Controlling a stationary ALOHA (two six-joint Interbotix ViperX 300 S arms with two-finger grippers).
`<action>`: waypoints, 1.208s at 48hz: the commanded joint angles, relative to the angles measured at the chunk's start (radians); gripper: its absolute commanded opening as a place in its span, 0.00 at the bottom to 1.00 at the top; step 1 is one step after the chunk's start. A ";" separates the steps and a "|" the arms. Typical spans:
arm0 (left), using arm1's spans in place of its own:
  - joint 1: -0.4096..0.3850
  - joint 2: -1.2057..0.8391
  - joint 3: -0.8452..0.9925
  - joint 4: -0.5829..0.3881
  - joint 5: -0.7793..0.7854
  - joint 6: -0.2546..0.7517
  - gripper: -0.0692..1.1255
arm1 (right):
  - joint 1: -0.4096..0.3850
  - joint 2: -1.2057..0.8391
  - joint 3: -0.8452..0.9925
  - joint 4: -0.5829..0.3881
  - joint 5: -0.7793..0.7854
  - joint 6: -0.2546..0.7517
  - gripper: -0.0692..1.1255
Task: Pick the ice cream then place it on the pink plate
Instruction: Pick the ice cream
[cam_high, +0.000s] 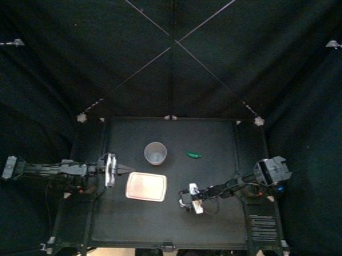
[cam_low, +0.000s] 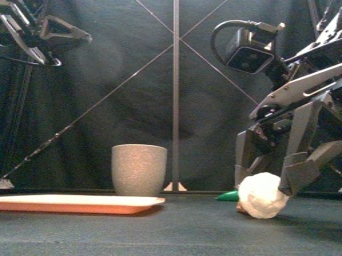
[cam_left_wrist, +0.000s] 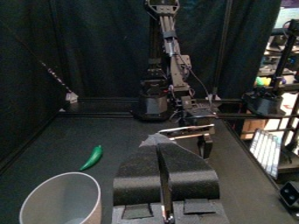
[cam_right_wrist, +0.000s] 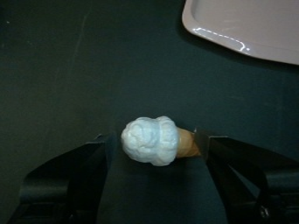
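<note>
Straddling the ice cream (cam_right_wrist: 155, 140) with the right gripper (cam_right_wrist: 160, 146), its jaws spread to either side of it
Working down from the table (cam_high: 221, 140): the left gripper (cam_left_wrist: 163, 171) is resting by the left edge with its jaws pressed together, the pink plate (cam_high: 144, 186) is lying just left of the right gripper, the grey cup (cam_low: 139, 168) is standing behind the plate, and the ice cream is lying on its side on the table near the plate, not on it. One jaw is facing the pale scoop and the other the cone, so closing slowly and evenly is looking wise, then lifting clear of the plate's rim before swinging left. Whether the cone is already touching its jaw is hard to make out, and a small green toy (cam_low: 230, 196) chili pepper is showing behind the ice cream
</note>
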 joint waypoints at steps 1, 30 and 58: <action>0.002 0.003 -0.012 0.002 -0.003 0.000 0.04 | -0.005 -0.006 -0.034 -0.005 0.032 0.003 0.91; 0.002 0.003 -0.012 0.003 0.005 0.000 0.04 | -0.040 0.049 -0.110 -0.054 0.114 0.003 0.91; 0.002 0.003 -0.012 0.003 0.003 0.000 0.04 | -0.032 0.044 -0.138 -0.044 0.193 0.003 0.76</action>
